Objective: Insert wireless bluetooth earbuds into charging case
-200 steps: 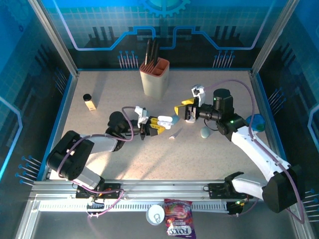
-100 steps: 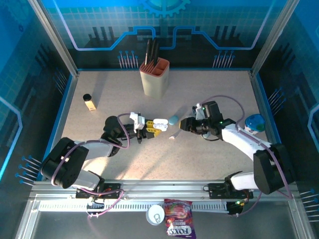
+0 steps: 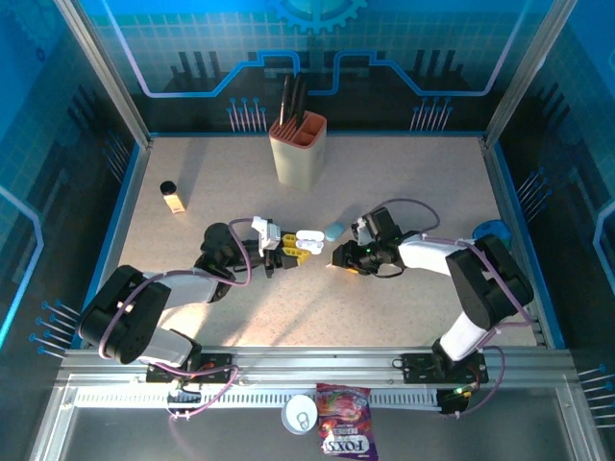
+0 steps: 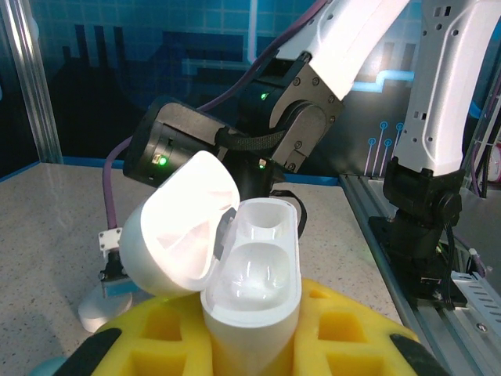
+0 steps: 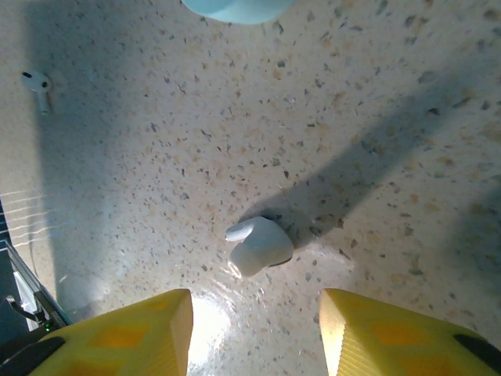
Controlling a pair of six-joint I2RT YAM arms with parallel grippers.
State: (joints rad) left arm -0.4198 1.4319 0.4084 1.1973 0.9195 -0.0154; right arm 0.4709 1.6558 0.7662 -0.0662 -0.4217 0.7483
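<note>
White earbud (image 5: 258, 247) lies near the worktop (image 3: 404, 182) middle, just ahead of the right gripper (image 5: 254, 313), its jaws parted and empty; the left gripper (image 3: 296, 248) clamps the open case (image 4: 254, 274). Second earbud (image 5: 37, 82) lies apart.

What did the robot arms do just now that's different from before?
The right tool swung left and down to the table and now hovers open over a small white earbud, not gripping it yet. The left tool slid slightly left, keeping hold of the open white case. The knife block and little bottle stayed put.
</note>
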